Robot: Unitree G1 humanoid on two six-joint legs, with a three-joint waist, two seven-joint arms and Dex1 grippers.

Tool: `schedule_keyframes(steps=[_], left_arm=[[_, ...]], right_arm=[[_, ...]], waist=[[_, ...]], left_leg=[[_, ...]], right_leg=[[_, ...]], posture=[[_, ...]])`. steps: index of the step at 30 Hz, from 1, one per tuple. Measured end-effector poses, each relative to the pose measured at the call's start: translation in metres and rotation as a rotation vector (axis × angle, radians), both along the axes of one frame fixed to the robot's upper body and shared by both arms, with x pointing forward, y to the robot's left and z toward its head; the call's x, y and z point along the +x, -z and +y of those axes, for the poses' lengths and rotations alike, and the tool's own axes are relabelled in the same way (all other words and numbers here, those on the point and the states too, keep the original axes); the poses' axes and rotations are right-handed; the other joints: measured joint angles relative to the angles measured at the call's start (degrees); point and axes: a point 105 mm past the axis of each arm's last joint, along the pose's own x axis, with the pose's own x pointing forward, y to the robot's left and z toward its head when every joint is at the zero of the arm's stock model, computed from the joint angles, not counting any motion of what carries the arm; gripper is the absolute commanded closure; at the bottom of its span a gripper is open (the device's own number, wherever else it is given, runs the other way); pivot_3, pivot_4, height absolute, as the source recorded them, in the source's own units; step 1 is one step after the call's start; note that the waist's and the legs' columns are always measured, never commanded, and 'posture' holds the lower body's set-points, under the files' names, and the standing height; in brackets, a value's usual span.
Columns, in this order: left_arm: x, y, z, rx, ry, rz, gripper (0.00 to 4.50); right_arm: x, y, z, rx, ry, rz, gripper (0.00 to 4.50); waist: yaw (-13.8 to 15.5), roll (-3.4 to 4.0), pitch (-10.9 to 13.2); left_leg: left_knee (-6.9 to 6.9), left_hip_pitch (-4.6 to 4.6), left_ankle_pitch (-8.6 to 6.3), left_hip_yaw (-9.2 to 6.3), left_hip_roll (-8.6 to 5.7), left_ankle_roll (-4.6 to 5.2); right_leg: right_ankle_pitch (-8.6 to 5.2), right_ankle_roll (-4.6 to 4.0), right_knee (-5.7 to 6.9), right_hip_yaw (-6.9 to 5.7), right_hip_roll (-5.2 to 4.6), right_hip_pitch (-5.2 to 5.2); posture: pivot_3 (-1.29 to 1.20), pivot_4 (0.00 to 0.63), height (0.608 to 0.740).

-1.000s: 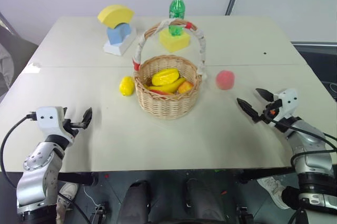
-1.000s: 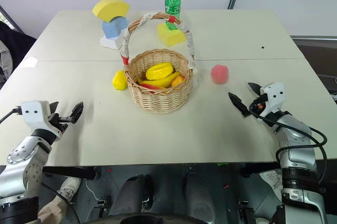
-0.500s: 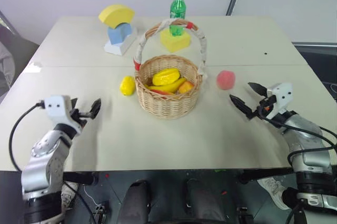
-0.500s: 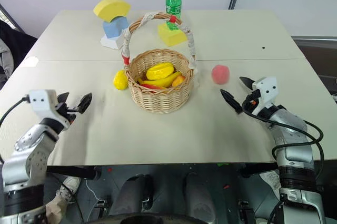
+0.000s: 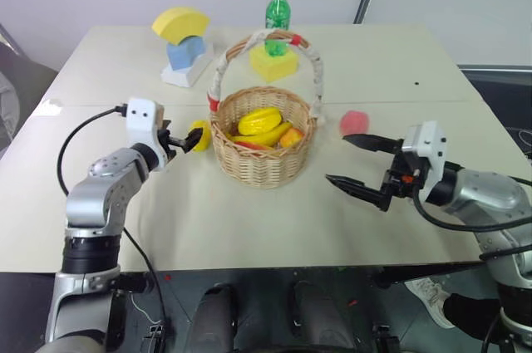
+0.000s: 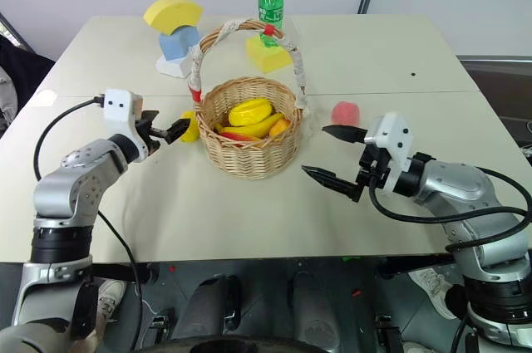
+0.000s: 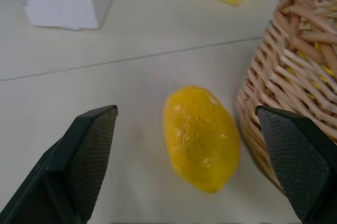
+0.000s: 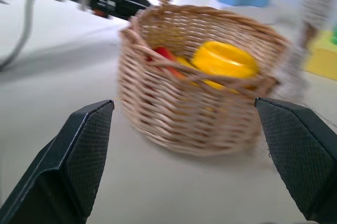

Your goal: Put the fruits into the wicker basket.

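Note:
The wicker basket (image 5: 262, 166) stands mid-table, its handle wrapped in white cloth with red bands, and holds several yellow and red toy fruits. A yellow lemon (image 7: 202, 145) lies on the table just left of it. My left gripper (image 5: 194, 139) is open right at the lemon, one finger on each side of it, without touching. A pink-red peach (image 5: 355, 121) lies to the right of the basket. In front of the peach, my right gripper (image 5: 337, 158) hangs open and empty above the table, pointing left at the basket wall (image 8: 200, 113).
Behind the basket stand a green bottle (image 5: 278, 11) and a yellow foam block (image 5: 274, 64). At the back left, a yellow arch (image 5: 181, 21) rests on a blue block on a white base. A seam crosses the table (image 5: 432, 228) behind the basket.
My left gripper moved forward and right from the near left table edge up to the lemon. My right gripper rose and swung left toward the basket. Both stayed open.

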Motion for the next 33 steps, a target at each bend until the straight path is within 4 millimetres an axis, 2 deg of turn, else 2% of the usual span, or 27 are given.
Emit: schedule_keyframes(steps=[5, 12, 15, 18, 25, 29, 31, 33], left_arm=[[0.011, 0.009, -0.006, 0.031, -0.012, 0.06, 0.0], [0.015, 0.021, -0.013, 0.039, -0.006, 0.105, 0.0], [0.017, 0.023, -0.015, 0.029, -0.003, 0.115, 0.87], [0.019, 0.025, -0.012, 0.039, -0.015, 0.113, 2.29], [0.021, 0.023, -0.001, 0.052, -0.048, 0.083, 2.29], [0.005, 0.014, 0.035, 0.034, -0.098, 0.032, 2.29], [-0.019, -0.003, 0.047, -0.057, -0.031, -0.038, 2.29], [-0.045, -0.025, 0.046, -0.121, 0.09, -0.096, 2.29]], right_arm=[[-0.003, -0.005, 0.007, 0.002, -0.013, -0.014, 0.04], [-0.004, -0.002, 0.01, 0.01, -0.019, -0.01, 0.04], [-0.004, -0.003, 0.011, 0.014, -0.023, -0.02, 0.0], [-0.004, -0.001, 0.013, 0.018, -0.03, -0.017, 0.0], [-0.003, -0.003, 0.014, 0.022, -0.027, -0.027, 0.0], [-0.003, -0.005, 0.015, 0.022, -0.024, -0.034, 0.0], [-0.003, -0.007, 0.015, 0.021, -0.023, -0.042, 0.0], [-0.002, -0.007, 0.013, 0.021, -0.018, -0.043, 0.0]], waist=[[0.13, -0.03, 0.01], [0.08, -0.04, 0.01], [0.02, -0.04, 0.01], [0.08, -0.04, 0.01], [-0.01, -0.04, 0.01], [-0.26, -0.04, 0.02], [-0.4, -0.07, 0.03], [-0.23, -0.1, 0.05]], left_leg=[[0.01, -0.07, 0.0, 0.0, -0.01, 0.0], [0.02, -0.07, 0.0, -0.02, -0.01, 0.0], [0.01, -0.07, 0.0, -0.03, -0.01, 0.0], [0.02, -0.07, 0.0, -0.03, -0.01, 0.0], [0.01, -0.07, 0.0, -0.03, 0.0, 0.0], [-0.02, -0.08, 0.0, -0.03, 0.04, 0.0], [-0.04, -0.11, 0.0, 0.02, 0.09, 0.0], [-0.04, -0.14, 0.0, 0.01, 0.09, -0.01]], right_leg=[[0.0, 0.0, -0.02, 0.0, -0.02, -0.01], [0.0, 0.01, -0.01, -0.01, -0.01, -0.02], [0.0, 0.01, -0.01, -0.01, 0.0, -0.02], [0.01, 0.02, -0.01, -0.01, -0.01, -0.02], [0.01, 0.02, 0.0, -0.01, -0.01, -0.02], [0.01, 0.03, 0.03, -0.03, 0.0, -0.08], [0.01, 0.0, 0.03, -0.04, -0.04, -0.14], [0.0, -0.02, 0.02, -0.08, -0.09, -0.15]], posture=[[0.0, 0.15, 0.74], [0.0, 0.15, 0.74], [0.0, 0.15, 0.74], [0.0, 0.15, 0.74], [0.0, 0.15, 0.74], [0.0, 0.15, 0.74], [0.0, 0.15, 0.74], [0.0, 0.15, 0.74]])
